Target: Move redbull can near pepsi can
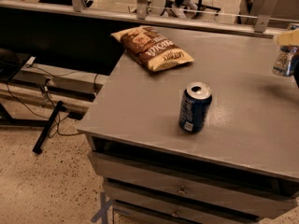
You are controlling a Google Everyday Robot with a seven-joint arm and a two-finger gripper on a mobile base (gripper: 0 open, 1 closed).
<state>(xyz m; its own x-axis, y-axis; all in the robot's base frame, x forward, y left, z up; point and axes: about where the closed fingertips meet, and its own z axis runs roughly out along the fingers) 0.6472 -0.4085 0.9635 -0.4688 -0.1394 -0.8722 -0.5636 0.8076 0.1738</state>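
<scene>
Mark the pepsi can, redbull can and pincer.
pepsi can (pixel 195 107): camera view, blue side wall.
redbull can (pixel 285 62): camera view, lower body.
pincer (pixel 289 37): camera view, yellowish tip over the redbull can's top, far right.

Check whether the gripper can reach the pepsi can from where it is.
Probably yes: the gripper, over the redbull can at the right edge, has bare tabletop between it and the pepsi can.

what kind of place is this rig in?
Probably a lab or office test area: grey drawer cabinet, cables over speckled floor, railing behind. The gripper sits at right edge, over the redbull can.
</scene>
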